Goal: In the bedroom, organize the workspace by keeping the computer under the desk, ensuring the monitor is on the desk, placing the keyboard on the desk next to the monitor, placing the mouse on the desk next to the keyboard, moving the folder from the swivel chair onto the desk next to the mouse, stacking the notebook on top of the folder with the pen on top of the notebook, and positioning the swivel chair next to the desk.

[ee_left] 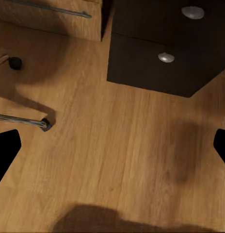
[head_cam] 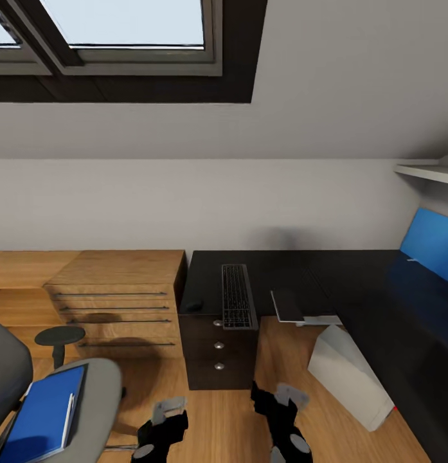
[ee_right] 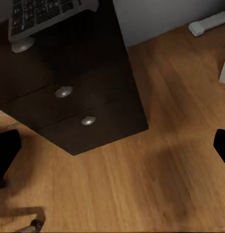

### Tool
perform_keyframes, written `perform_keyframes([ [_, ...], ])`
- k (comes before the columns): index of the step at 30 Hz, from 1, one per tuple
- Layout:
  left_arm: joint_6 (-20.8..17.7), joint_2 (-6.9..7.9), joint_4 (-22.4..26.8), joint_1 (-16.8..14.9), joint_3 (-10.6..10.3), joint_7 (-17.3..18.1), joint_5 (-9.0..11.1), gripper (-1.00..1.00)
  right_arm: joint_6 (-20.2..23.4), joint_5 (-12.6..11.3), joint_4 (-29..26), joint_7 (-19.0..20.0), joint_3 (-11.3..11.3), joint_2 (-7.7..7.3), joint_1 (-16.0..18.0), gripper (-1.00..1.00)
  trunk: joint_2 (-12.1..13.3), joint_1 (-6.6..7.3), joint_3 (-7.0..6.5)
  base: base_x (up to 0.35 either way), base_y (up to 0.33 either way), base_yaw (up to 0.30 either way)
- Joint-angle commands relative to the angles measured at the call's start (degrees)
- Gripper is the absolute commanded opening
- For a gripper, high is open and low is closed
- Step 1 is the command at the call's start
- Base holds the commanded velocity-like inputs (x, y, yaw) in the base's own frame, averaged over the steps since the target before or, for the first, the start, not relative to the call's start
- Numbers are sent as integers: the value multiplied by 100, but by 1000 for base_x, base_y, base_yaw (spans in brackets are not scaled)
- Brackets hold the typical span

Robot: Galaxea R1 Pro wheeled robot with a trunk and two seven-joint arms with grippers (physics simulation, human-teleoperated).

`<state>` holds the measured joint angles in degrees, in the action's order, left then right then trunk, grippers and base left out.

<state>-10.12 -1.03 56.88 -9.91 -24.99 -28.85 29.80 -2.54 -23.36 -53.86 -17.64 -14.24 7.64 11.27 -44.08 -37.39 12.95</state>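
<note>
From the head camera, the black-topped desk [head_cam: 352, 283] runs along the wall and turns down the right side; the keyboard [head_cam: 238, 296], black keys in a silver frame, lies lengthwise on it above the drawers [head_cam: 218, 354] with round silver knobs, its near end overhanging the edge. The small mouse [head_cam: 193, 306] sits just left of it, the thin grey notebook [head_cam: 288, 305] to its right at the edge. The grey computer [head_cam: 349, 375] leans tilted on the wood floor [head_cam: 230, 424] beside the desk. The flat blue folder [head_cam: 42, 415] lies on the chair [head_cam: 89, 405] seat. The left gripper [head_cam: 161, 429] and right gripper [head_cam: 279, 411] hang low. In the left wrist view, the fingers [ee_left: 7, 153] are spread over bare floor. In the right wrist view, the fingers [ee_right: 6, 150] are likewise spread, nothing between them.
</note>
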Motion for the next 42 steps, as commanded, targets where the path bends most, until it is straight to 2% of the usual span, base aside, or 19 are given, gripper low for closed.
perform_keyframes([
  [1, -232, -12, 347, -2, 10, -165, 63, 100, 189, -302, -224, -28, 74, -25, 15, 100, -48, -24, 29, 0, 0, 0],
  [2, -571, -45, 821, -2, 85, -341, 134, 100, 501, -721, -544, -7, 277, -53, 35, 100, -88, -46, 47, 0, 0, 0],
  [3, -723, -63, 1010, -2, 137, -404, 183, 100, 620, -926, -692, 8, 383, -62, 41, 100, -128, -68, 65, 0, 0, 0],
  [4, -1142, -118, 1444, -2, 329, -531, 353, 100, 856, -1556, -1105, 75, 685, -83, 55, 100, -169, -90, 83, 0, 0, 0],
  [5, -1387, -143, 1663, 1, 461, -579, 452, 100, 946, -1979, -1303, 131, 850, -97, 60, 100, -209, -112, 101, 0, 0, 0],
  [7, -1599, -159, 1830, 3, 596, -614, 530, 100, 1002, -2390, -1425, 198, 970, -129, 63, 100, -289, -156, 137, 0, 0, 0],
  [8, -1768, -169, 1964, 4, 748, -634, 589, 100, 1032, -2759, -1480, 280, 1043, -174, 65, 100, -329, -178, 155, 0, 0, 0],
  [11, -1933, -179, 2151, 5, 1005, -651, 674, 100, 1052, -3162, -1424, 455, 1101, -252, 67, 100, -449, -244, 209, 0, 0, 0],
  [12, -1996, -185, 2269, 4, 1153, -656, 742, 100, 1056, -3318, -1350, 621, 1124, -297, 68, 100, -489, -266, 227, 0, 0, 0],
  [13, -2019, -187, 2316, 3, 1209, -658, 783, 100, 1057, -3374, -1323, 712, 1133, -318, 68, 100, -529, -288, 245, 0, 0, 0],
  [17, -2085, -187, 2419, 0, 1413, -665, 1228, 100, 1051, -3576, -1240, 1227, 1172, -430, 69, 100, -690, -375, 316, 0, 0, 0],
  [19, -2085, -172, 2388, 1, 1433, -661, 1291, 100, 1047, -3599, -1216, 1286, 1173, -440, 69, 100, -770, -419, 353, 0, 0, 13],
  [23, -2083, -159, 2249, 0, 1447, -653, 1296, 100, 1046, -3610, -1102, 1319, 1170, -444, 69, 100, -931, -507, 427, 0, 0, 134],
  [24, -2082, -158, 2207, 0, 1439, -650, 1279, 100, 1041, -3611, -905, 1329, 1170, -439, 69, 100, -971, -529, 445, 0, 0, 245],
  [28, -2076, -165, 2188, 2, 1391, -652, 1208, 100, 1038, -3616, -769, 1385, 1164, -441, 69, 100, -1131, -617, 517, 0, 0, 261],
  [31, -2068, -165, 2186, 2, 1322, -649, 1128, 100, 1036, -3611, -698, 1614, 1155, -435, 69, 100, -1251, -683, 571, 0, 0, 273],
  [35, -2066, -166, 2184, -1, 1299, -650, 1108, 100, 1032, -3602, -677, 1732, 1153, -437, 69, 100, -1412, -771, 643, 0, 0, 276],
  [37, -2065, -170, 2181, 1, 1247, -652, 1103, 100, 1025, -3596, -669, 1762, 1152, -433, 69, 100, -1492, -815, 679, 0, 0, 267],
  [42, -2058, -169, 2179, 2, 937, -656, 1099, 100, 1024, -3584, -662, 1799, 1133, -434, 69, 100, -1693, -925, 768, 0, 0, 107],
])
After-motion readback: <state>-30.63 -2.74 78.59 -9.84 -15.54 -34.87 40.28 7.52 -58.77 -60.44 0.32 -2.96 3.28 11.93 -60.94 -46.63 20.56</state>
